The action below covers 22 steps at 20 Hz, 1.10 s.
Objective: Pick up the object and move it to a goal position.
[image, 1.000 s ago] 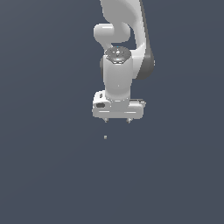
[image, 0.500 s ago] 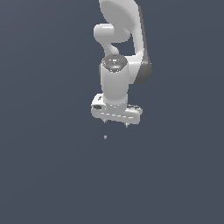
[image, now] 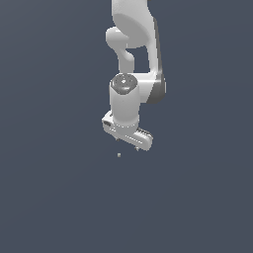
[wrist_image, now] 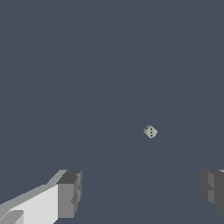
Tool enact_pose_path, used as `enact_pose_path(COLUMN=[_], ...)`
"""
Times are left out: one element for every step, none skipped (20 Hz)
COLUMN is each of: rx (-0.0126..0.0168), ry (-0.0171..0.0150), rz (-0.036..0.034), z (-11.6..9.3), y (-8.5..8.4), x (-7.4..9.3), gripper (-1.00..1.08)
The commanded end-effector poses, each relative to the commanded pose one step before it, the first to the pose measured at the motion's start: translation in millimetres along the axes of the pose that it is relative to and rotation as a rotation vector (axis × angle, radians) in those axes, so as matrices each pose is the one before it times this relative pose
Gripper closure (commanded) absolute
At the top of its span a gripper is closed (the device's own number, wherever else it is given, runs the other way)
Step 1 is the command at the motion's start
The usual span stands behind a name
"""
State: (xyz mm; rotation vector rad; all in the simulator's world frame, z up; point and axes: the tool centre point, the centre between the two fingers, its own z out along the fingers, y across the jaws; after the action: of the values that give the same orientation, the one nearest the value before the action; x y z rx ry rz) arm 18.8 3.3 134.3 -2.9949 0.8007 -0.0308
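Observation:
The object [image: 119, 155] is a tiny pale grey cube lying on the dark grey floor; the wrist view shows the object [wrist_image: 150, 131] as a small die with dark dots. My gripper [image: 126, 144] hangs just above it, slightly to the exterior view's right, and is apart from it. The gripper [wrist_image: 141, 192] is open, its two dark fingertips [wrist_image: 70, 192] spread wide with nothing between them. The white hand is turned at an angle.
The white arm [image: 136, 59] rises above the hand toward the top of the exterior view. Flat dark grey floor [image: 59, 197] surrounds the cube on all sides.
The hand has rotated about its vertical axis and now sits skewed, and it has come down a little closer to the cube. The cube has not moved.

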Motion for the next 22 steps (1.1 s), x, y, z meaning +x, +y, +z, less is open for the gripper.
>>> enact_pose_path(rx=[-0.00324, -0.00145, -0.00153, -0.0016, -0.00166, -0.00171, -0.00177, -0.00181, -0.00185, -0.00188, -0.00191, -0.00193, -0.00192, -0.00184, -0.00174, -0.00164, -0.00153, -0.00143, -0.00132, -0.00121, -0.0011, -0.001], ry=[-0.00224, -0.00074, -0.00063, -0.00051, -0.0004, -0.00027, -0.00015, -0.00002, 0.0001, 0.00024, 0.00037, 0.0005, 0.00063, 0.00073, 0.0008, 0.00085, 0.00089, 0.00091, 0.00092, 0.00091, 0.00088, 0.00085], rz=[0.07883, 0.03082, 0.03081, 0.03081, 0.03079, 0.03078, 0.03076, 0.03075, 0.03073, 0.03072, 0.0307, 0.03069, 0.03035, 0.02894, 0.02736, 0.02579, 0.0242, 0.02264, 0.02107, 0.0195, 0.01792, 0.01636], z=[8.23, 3.24, 3.23, 3.22, 3.21, 3.2, 3.19, 3.18, 3.16, 3.15, 3.14, 3.13, 3.08, 2.93, 2.76, 2.59, 2.42, 2.26, 2.1, 1.94, 1.78, 1.62], y=[3.92, 1.53, 1.53, 1.52, 1.51, 1.51, 1.49, 1.48, 1.47, 1.45, 1.43, 1.42, 1.38, 1.3, 1.2, 1.12, 1.03, 0.95, 0.87, 0.79, 0.71, 0.64], x=[1.65, 0.76, 0.8, 0.85, 0.89, 0.94, 0.98, 1.03, 1.07, 1.12, 1.16, 1.21, 1.24, 1.23, 1.19, 1.16, 1.12, 1.08, 1.02, 0.96, 0.9, 0.84], gripper=[-0.92, -0.92, -0.92, -0.92, -0.92, -0.92, -0.92, -0.92, -0.92, -0.92, -0.92, -0.92, -0.92, -0.92, -0.92, -0.92, -0.92, -0.92, -0.92, -0.92, -0.92, -0.92])
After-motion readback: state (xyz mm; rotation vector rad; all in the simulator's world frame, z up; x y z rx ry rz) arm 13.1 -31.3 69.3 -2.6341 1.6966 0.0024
